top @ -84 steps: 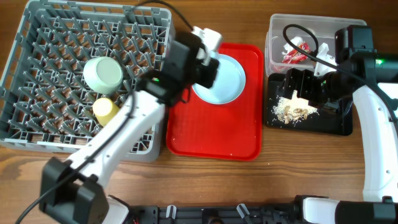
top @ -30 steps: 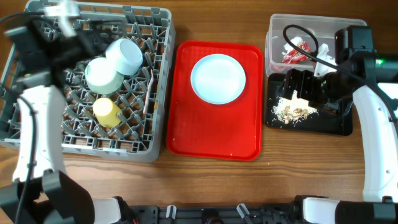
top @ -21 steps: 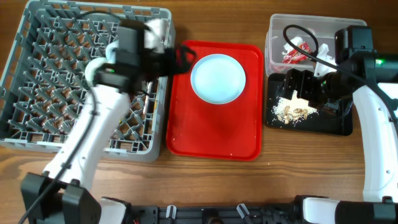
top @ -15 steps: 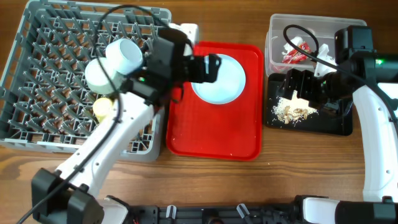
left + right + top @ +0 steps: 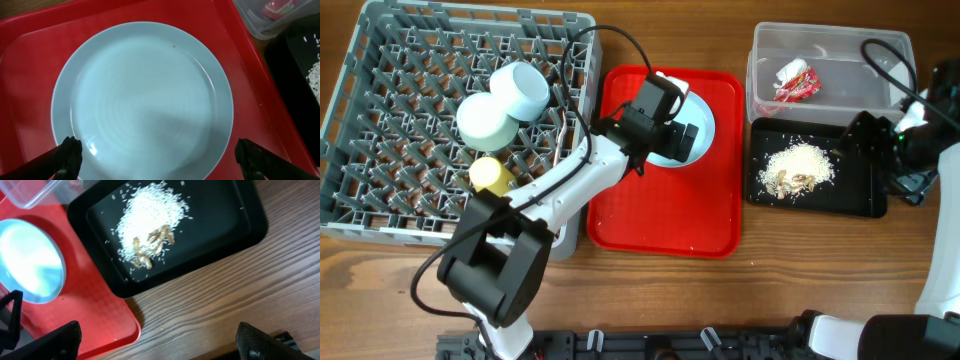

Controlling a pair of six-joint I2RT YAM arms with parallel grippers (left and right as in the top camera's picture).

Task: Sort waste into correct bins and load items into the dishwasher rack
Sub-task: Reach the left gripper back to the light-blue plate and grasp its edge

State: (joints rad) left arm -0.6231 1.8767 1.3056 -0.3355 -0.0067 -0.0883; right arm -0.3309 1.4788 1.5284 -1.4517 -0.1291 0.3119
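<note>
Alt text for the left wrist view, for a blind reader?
A pale blue round plate lies empty on a red plastic tray, filling most of the view. The open left hand shows its two black fingertips at the bottom corners.

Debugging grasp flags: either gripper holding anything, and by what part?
Nothing held. Left gripper is open above the plate, fingers spread wide; right gripper is open and empty.

Glossy plate (image 5: pixel 145 105), textured plastic red tray (image 5: pixel 30 55), wood-grain table (image 5: pixel 210 305).
</note>
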